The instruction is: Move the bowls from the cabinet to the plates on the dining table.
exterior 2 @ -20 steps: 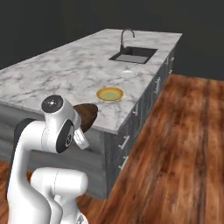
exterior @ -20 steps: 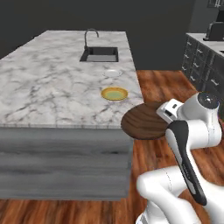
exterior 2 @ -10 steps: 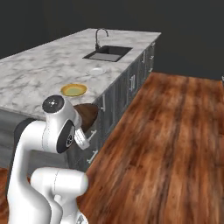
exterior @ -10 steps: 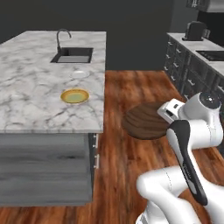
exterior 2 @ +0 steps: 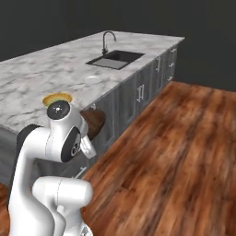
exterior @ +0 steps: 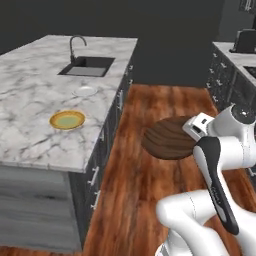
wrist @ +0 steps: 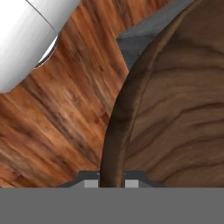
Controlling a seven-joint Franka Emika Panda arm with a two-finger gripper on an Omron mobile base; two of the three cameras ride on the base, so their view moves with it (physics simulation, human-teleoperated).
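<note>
Wooden bowl (exterior: pixel 169 138) is held by its rim in the closed gripper (wrist: pixel 111 181), above the wood floor (exterior: pixel 145 200), beside the marble table (exterior: pixel 35 110) with the yellow plate (exterior: pixel 67 120).

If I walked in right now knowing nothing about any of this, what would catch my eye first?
Probably the round dark brown wooden bowl, pinched by its rim in the white arm's two-finger gripper and hanging over the reddish wood floor. Next, the long white marble table, with a small yellow plate near its end and a pale whitish plate beyond, nearer the black sink.
</note>
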